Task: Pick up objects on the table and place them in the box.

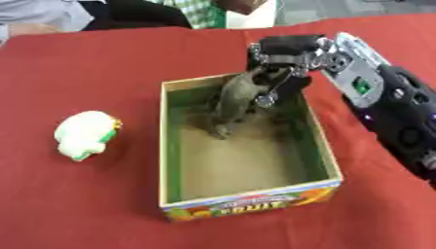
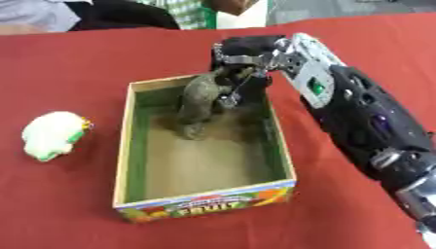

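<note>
Curling its fingers round the upper end of a grey-green toy figure (image 1: pixel 236 102), the right hand (image 1: pixel 285 56) dangles it inside the box (image 1: pixel 323 146), head near the floor; it looks light and stiff, best held by the body
</note>
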{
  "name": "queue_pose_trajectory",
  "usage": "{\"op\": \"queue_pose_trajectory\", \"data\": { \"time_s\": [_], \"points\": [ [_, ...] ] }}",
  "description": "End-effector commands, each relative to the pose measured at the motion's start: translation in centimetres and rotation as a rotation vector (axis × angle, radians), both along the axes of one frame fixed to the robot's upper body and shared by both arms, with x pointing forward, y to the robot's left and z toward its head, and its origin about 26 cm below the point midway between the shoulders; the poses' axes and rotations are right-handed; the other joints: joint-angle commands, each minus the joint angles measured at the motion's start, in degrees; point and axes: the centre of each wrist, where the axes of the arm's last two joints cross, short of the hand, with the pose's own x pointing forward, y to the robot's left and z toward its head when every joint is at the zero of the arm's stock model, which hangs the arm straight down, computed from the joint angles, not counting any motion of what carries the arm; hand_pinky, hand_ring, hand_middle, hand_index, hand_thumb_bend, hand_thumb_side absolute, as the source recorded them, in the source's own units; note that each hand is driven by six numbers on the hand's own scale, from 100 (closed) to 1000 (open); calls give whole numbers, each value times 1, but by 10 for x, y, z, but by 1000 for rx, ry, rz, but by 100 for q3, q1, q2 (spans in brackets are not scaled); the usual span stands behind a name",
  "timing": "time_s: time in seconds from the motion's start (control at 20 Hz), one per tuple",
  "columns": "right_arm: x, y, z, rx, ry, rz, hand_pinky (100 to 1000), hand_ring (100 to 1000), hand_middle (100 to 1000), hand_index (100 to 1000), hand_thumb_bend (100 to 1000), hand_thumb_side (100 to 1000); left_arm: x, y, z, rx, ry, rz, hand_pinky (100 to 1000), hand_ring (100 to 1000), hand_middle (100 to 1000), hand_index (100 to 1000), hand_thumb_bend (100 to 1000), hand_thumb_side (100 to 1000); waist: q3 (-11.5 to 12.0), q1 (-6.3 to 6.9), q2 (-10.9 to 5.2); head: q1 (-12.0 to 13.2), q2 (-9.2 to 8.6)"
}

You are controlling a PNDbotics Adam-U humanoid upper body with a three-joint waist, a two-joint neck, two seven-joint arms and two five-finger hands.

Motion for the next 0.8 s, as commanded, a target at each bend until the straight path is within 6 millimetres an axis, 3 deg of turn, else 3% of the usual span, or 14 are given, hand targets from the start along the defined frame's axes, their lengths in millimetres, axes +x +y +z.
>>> {"op": "queue_pose_trajectory", "data": {
  "time_s": [0.05,0.25,0.4,0.8],
  "points": [
    [0,-4,6,-154,-28,80,706,527,263,355,100,251,-5,16,29,114,-53,91,574,668,691,785,100,634,14,3,-145,16,-2],
    [-7,-2,9,-254,-73,126,729,592,430,491,100,216,-9,28,52,247,-58,191,577,701,722,818,100,571,2,6,-164,19,12],
    [-12,2,12,-323,-101,173,748,659,530,591,100,400,-10,30,61,341,-37,245,584,720,736,845,100,505,-21,9,-174,31,4],
    [-33,1,41,-385,-214,242,760,742,628,692,100,577,-9,21,67,492,47,335,586,725,741,848,100,520,-62,-18,-200,78,26]
  ]
}}
